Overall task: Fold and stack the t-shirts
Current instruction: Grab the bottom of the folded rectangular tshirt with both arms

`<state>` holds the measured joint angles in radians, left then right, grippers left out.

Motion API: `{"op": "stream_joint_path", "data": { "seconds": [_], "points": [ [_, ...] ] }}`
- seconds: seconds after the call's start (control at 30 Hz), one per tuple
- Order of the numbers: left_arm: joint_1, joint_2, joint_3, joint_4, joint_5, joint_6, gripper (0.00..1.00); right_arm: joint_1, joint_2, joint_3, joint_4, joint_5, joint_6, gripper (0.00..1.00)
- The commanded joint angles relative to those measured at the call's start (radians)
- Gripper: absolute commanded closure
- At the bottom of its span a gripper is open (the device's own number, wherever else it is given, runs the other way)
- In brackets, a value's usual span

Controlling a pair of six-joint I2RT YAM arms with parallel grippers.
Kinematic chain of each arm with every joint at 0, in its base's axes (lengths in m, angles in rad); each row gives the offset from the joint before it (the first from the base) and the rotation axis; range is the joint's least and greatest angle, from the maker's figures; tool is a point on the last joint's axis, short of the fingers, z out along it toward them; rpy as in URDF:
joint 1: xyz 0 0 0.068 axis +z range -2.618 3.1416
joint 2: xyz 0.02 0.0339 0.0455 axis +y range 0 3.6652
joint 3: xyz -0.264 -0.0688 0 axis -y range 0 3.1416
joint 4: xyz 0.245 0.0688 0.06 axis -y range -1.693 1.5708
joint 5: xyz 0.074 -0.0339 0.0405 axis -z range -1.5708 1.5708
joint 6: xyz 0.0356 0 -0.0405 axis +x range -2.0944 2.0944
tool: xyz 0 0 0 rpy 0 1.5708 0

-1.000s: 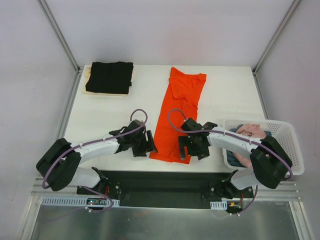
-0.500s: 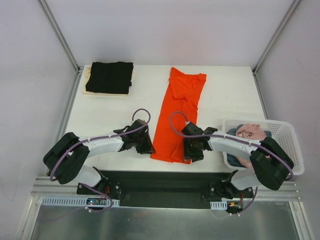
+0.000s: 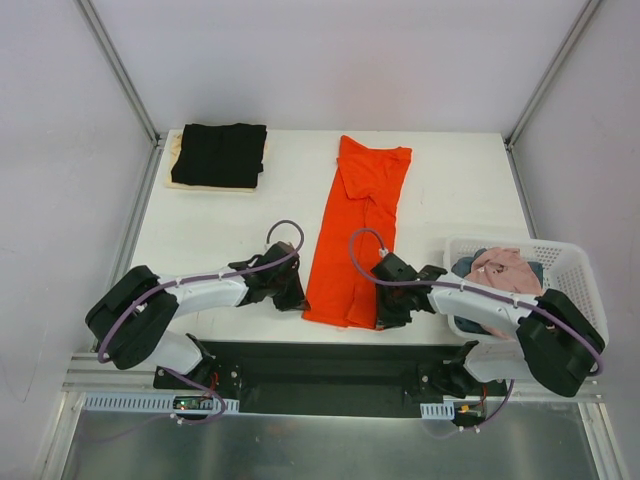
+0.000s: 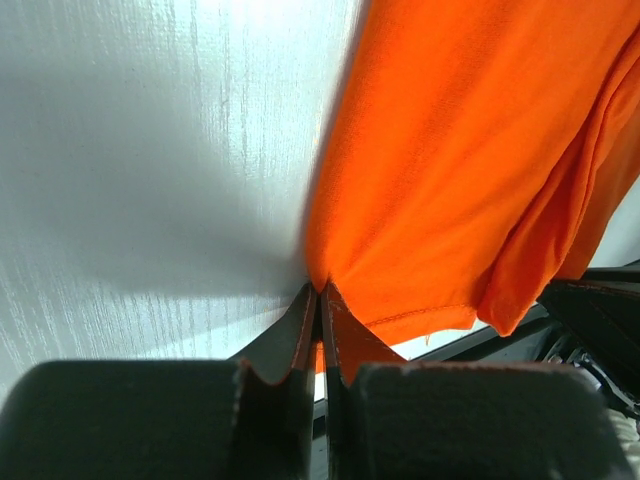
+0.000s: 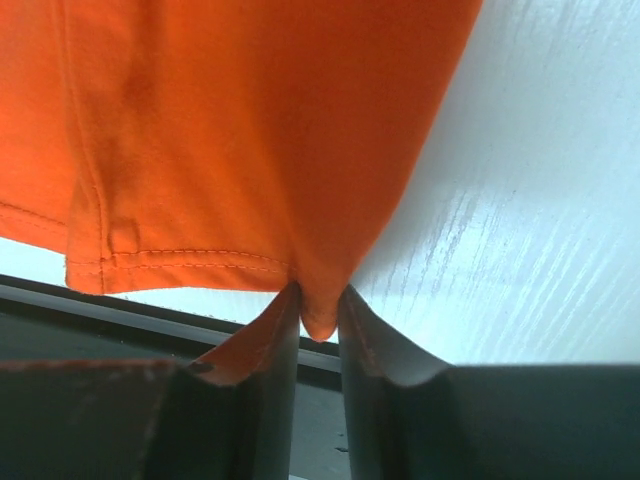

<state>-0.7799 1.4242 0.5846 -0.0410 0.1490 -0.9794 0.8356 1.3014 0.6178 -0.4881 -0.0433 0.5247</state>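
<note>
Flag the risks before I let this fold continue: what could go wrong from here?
The left gripper pinches and the right gripper is closing on only a sliver of the orange t-shirt at its near corners; it could slip free when lifted. The right arm lies beside the white basket and might nudge it.

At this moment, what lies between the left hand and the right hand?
The near hem of the orange t-shirt, and nothing else: the top view shows it spanning from left hand to right hand, the left shut on one corner, the right still closing on the other.
</note>
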Motion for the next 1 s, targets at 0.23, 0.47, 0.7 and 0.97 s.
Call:
{"op": "stream_joint_path", "data": {
  "seconds": [0.23, 0.47, 0.7, 0.97],
  "points": [
    [-0.042, -0.125, -0.092, -0.071, 0.030, -0.030, 1.00, 0.106, -0.134, -0.104, -0.017, -0.101, 0.098, 0.99],
    [-0.088, -0.292, -0.144, -0.108, 0.069, -0.056, 1.00, 0.240, -0.227, -0.083, -0.085, -0.099, 0.150, 0.99],
    [-0.090, -0.395, -0.091, -0.120, 0.028, -0.012, 1.00, 0.240, -0.284, 0.014, -0.190, 0.037, 0.077, 0.99],
    [-0.079, -0.257, 0.137, -0.125, -0.080, 0.076, 1.00, 0.152, -0.271, 0.149, -0.279, 0.220, -0.061, 0.99]
  ]
}}
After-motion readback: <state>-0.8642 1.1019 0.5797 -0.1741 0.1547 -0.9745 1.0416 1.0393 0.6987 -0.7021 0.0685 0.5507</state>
